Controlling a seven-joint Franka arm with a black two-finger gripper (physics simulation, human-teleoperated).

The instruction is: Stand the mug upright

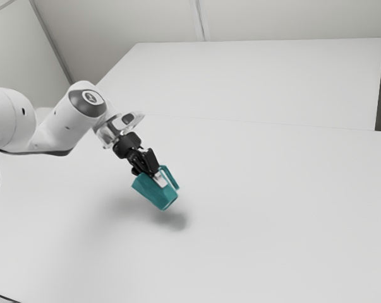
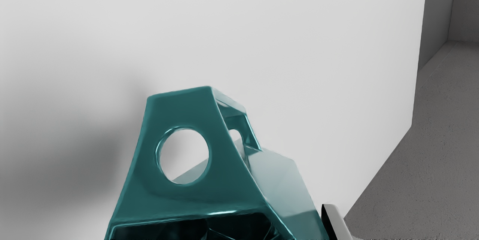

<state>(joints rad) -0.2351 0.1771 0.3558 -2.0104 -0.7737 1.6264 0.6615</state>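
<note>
The teal mug is tilted in the exterior view, held above the table with its shadow beneath. My gripper reaches down to it from the upper left, shut on its body, with a pale fingertip against the side near the handle. In the wrist view the mug shows its angular handle with a round hole and part of its dark inside. There my gripper has one finger alongside the mug's wall; the other finger is hidden.
A broad white table lies under the mug. Its far edge and corner appear in the wrist view, with grey floor beyond. Pale walls stand behind the table in the exterior view.
</note>
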